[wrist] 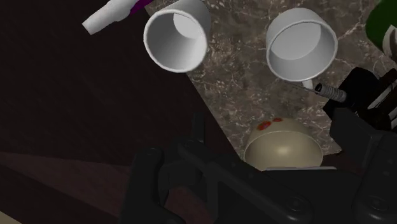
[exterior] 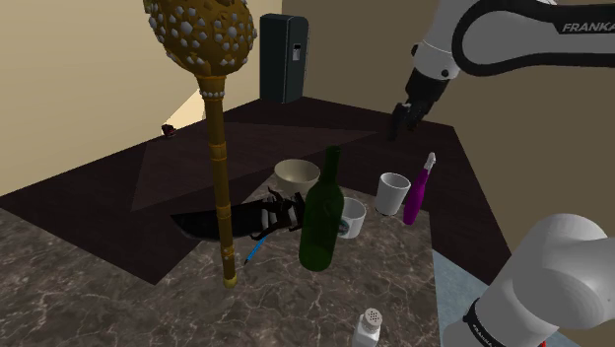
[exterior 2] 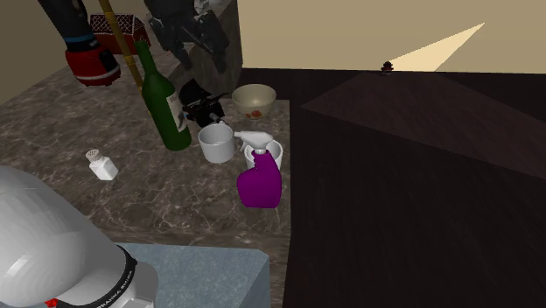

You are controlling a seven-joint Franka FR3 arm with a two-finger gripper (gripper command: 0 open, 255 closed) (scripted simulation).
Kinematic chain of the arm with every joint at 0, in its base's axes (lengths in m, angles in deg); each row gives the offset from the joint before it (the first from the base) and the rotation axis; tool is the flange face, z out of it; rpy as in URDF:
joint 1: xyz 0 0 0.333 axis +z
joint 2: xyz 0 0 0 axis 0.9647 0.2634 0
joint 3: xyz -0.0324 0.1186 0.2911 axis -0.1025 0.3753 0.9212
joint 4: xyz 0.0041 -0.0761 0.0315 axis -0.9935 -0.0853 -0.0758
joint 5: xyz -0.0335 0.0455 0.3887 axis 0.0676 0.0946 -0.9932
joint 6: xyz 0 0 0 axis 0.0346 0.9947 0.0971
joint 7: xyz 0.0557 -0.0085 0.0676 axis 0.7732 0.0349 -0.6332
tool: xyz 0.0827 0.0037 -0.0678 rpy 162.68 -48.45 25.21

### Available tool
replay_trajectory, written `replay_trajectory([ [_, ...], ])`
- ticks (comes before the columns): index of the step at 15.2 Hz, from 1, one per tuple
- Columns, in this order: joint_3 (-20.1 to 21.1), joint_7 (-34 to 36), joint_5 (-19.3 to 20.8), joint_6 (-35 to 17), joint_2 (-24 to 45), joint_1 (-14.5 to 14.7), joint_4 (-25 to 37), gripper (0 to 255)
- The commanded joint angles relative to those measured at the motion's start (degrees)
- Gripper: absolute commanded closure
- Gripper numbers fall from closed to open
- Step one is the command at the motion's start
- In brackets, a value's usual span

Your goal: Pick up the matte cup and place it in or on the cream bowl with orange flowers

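White and without a handle, the matte cup (exterior: 392, 192) stands upright on the veined brown stone counter (exterior: 296, 296), just beside the purple spray bottle (exterior: 418, 193) and near the cream flowered bowl (exterior: 297, 177), while the black gripper (exterior: 400, 122) hangs above them, released or clenched I cannot tell.

A dark marbled tabletop (exterior: 99, 308) ends at a nearly black floor (exterior 2: 420, 201). Plain tan walls (exterior: 79, 79) rise behind it. A bright wedge of light (exterior 2: 437, 54) falls at one wall's foot, and a tall black cabinet (exterior: 284, 57) stands against another.
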Motion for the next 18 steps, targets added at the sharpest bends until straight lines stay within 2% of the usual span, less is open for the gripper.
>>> replay_trajectory([
  [1, -1.48, -1.33, 0.64, -3.24, 0.77, -0.30, -2.67, 0],
  [8, -6.57, -5.58, 3.07, -15.82, 6.09, -1.70, -11.10, 0],
  [14, -11.19, -9.46, 5.11, -27.93, 14.80, -2.98, -15.53, 0],
  [18, -11.57, -9.36, 5.44, -31.00, 17.00, -3.11, -16.39, 0],
])
